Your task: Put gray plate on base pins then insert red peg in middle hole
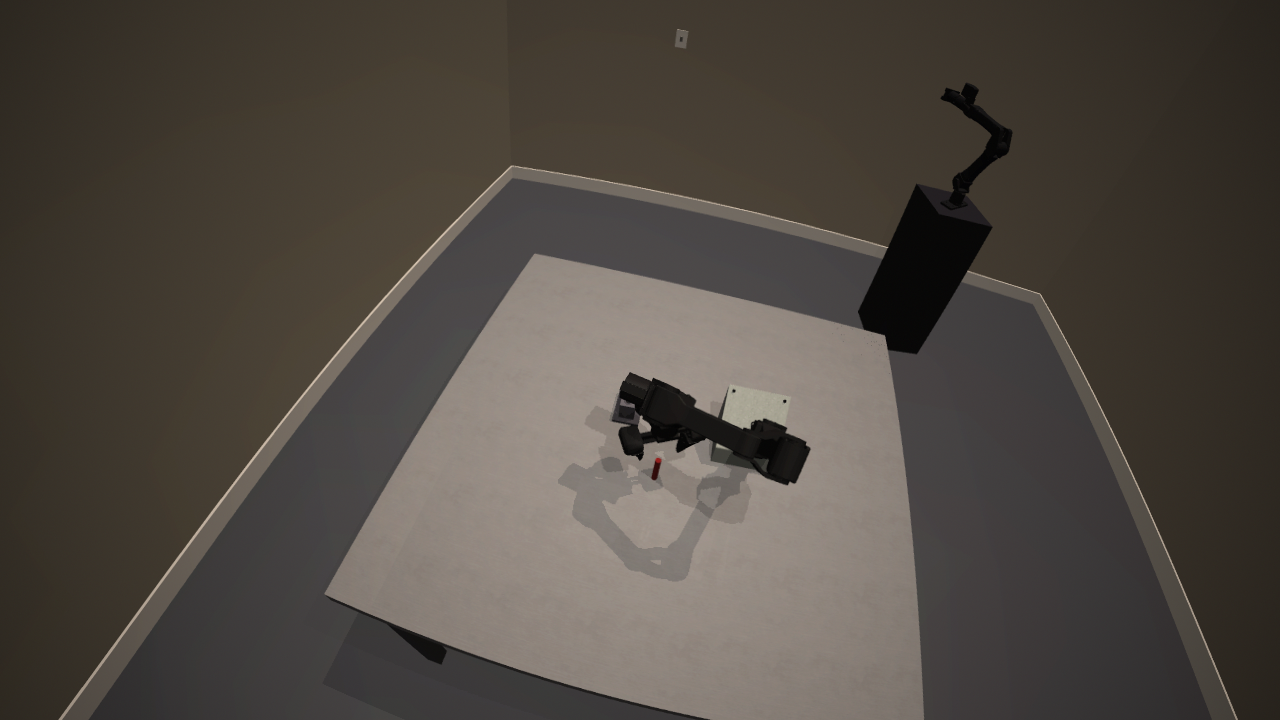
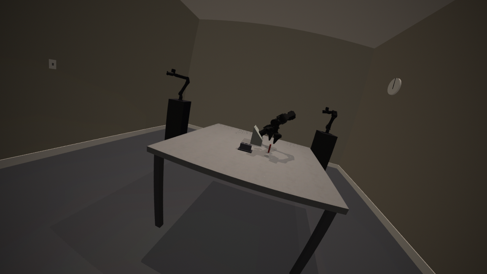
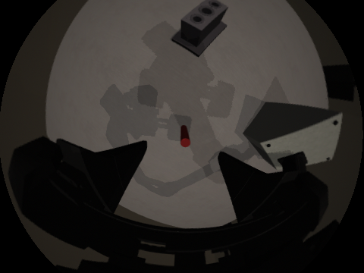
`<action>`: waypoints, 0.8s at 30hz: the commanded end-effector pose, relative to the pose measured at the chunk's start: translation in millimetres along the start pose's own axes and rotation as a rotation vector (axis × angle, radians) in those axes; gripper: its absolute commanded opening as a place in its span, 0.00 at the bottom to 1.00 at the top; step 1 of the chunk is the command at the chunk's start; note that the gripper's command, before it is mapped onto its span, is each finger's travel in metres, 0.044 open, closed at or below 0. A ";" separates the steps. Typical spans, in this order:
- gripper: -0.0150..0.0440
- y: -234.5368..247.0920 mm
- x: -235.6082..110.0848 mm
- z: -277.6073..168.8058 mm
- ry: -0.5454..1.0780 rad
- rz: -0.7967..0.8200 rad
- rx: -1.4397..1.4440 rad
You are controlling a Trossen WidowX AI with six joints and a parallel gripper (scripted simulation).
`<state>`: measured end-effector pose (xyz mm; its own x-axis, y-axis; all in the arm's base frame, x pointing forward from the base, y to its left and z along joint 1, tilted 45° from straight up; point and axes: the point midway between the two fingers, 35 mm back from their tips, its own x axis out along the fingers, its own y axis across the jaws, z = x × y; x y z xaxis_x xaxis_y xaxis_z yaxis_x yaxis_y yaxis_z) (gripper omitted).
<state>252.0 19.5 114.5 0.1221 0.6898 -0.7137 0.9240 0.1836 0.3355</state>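
Note:
The gray plate [image 3: 205, 17] [image 2: 245, 146] [image 1: 623, 411], with three holes in a row, sits on the dark base [image 3: 191, 45]; the pins are hidden. In the top view the arm covers most of it. The red peg [image 1: 657, 467] [image 2: 269, 148] [image 3: 185, 136] stands upright on the table, apart from the plate. My gripper [image 1: 657, 445] [image 2: 274, 139] [image 3: 184, 150] is open and empty. It hangs a little above the peg, and in the wrist view the peg shows between the two fingertips.
The arm's pale mounting block [image 1: 756, 404] [image 2: 256, 138] [image 3: 303, 142] stands just beside the peg and plate. Two black pedestals [image 1: 921, 268] [image 2: 177, 117] [image 2: 323, 148] with camera arms stand off the table [image 1: 626, 608].

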 end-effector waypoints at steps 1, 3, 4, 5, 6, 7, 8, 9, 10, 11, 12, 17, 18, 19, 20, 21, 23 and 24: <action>1.00 -1.6 7.6 -0.9 0.003 0.002 0.007; 1.00 -1.5 9.7 -0.7 0.003 0.002 0.007; 1.00 -1.4 11.3 -0.6 0.002 0.002 0.007; 1.00 -1.3 13.0 -0.5 0.002 0.002 0.007; 1.00 -1.2 14.6 -0.4 0.002 0.001 0.007; 1.00 -1.2 16.2 -0.3 0.002 0.001 0.007; 1.00 -1.1 17.8 -0.2 0.002 0.001 0.006; 1.00 -1.1 19.4 -0.1 0.001 0.001 0.006; 1.00 -1.0 21.0 0.0 0.001 0.001 0.006; 1.00 -1.0 22.7 0.1 0.001 0.001 0.006; 1.00 -0.9 24.3 0.1 0.001 0.001 0.006; 1.00 -0.8 32.5 0.3 0.001 0.001 0.006; 1.00 -0.8 34.2 0.3 0.001 0.001 0.006; 1.00 -0.8 35.8 0.3 0.001 0.001 0.006; 1.00 -0.9 37.5 0.3 0.001 0.002 0.006; 1.00 -0.9 39.1 0.2 0.001 0.002 0.006; 1.00 -1.0 42.3 0.1 0.001 0.002 0.007; 1.00 -1.0 44.0 0.1 0.002 0.002 0.007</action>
<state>257.4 46.3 86.8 0.1259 0.6881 -0.7147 0.9222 0.1844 0.3399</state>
